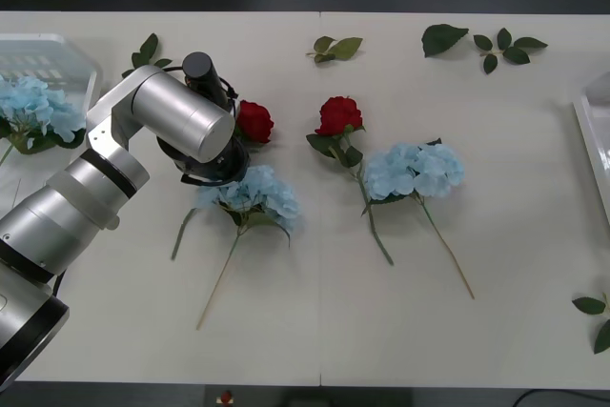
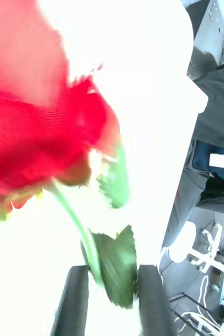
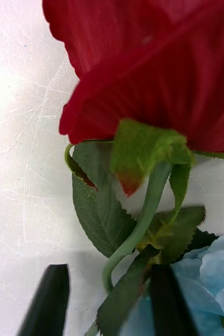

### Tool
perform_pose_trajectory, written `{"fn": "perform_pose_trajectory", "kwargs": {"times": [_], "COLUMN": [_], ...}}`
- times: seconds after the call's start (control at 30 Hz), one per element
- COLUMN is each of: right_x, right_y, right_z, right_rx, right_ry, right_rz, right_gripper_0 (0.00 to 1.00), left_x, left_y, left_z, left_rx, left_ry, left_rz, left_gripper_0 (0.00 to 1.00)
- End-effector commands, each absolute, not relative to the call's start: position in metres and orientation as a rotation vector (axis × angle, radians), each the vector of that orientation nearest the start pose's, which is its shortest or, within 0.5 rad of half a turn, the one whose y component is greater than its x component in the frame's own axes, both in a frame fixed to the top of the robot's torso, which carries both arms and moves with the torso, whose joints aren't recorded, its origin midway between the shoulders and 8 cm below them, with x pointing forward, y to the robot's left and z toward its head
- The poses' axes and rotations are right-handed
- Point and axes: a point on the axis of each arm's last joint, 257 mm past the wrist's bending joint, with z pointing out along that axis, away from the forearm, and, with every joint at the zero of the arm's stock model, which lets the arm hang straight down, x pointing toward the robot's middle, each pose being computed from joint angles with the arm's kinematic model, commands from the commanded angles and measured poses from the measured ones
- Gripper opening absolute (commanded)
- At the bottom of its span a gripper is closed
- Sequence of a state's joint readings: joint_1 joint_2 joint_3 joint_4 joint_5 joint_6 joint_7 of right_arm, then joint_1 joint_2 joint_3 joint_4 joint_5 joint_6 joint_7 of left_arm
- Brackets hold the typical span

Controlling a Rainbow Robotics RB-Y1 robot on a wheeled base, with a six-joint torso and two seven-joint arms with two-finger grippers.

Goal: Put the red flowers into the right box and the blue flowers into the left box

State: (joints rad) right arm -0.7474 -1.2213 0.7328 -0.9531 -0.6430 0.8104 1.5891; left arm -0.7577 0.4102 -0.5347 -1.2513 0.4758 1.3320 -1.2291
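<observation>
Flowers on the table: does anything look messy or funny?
Yes. Loose leaf sprigs lie scattered along the table's far side, attached to no flower. And one red flower lies jammed against a blue flower, their leaves overlapping, right where the left gripper is closing around its stem.

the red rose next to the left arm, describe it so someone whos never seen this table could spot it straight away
Start at the big silver left arm reaching over the white table. Just past its elbow lies the red rose, bloom beside a pale blue flower cluster, with the left gripper closing around its stem. The other red rose lies farther right, clear of the arm.
</observation>
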Motion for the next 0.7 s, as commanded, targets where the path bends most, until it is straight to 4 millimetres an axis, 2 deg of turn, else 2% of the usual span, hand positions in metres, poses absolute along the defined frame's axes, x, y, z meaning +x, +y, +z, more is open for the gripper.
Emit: {"fn": "perform_pose_trajectory", "kwargs": {"times": [0.03, 0.07, 0.2, 0.33, 0.4, 0.53, 0.7], "right_x": [0.537, 0.538, 0.539, 0.546, 0.55, 0.552, 0.547], "right_y": [-0.67, -0.67, -0.662, -0.632, -0.61, -0.562, -0.495], "right_z": [-0.161, -0.16, -0.166, -0.177, -0.184, -0.185, -0.163], "right_rx": [-0.324, -0.323, -0.303, -0.272, -0.258, -0.254, -0.294], "right_ry": [2.378, 2.374, 2.389, 2.41, 2.424, 2.456, 2.482], "right_rz": [-1.005, -1.004, -0.945, -0.792, -0.69, -0.494, -0.271], "right_gripper_0": [0.51, 0.55, 0.66, 0.75, 0.77, 0.8, 0.83], "left_x": [0.563, 0.563, 0.563, 0.563, 0.564, 0.571, 0.568], "left_y": [0.146, 0.146, 0.146, 0.145, 0.143, 0.145, 0.148], "left_z": [-0.287, -0.287, -0.287, -0.287, -0.284, -0.263, -0.226], "left_rx": [0.388, 0.388, 0.388, 0.391, 0.399, 0.425, 0.456], "left_ry": [2.615, 2.615, 2.615, 2.613, 2.602, 2.546, 2.504], "left_rz": [0.086, 0.086, 0.086, 0.086, 0.085, 0.121, 0.126], "left_gripper_0": [0.1, 0.02, 0.0, 0.0, 0.0, 0.0, 0.0]}}
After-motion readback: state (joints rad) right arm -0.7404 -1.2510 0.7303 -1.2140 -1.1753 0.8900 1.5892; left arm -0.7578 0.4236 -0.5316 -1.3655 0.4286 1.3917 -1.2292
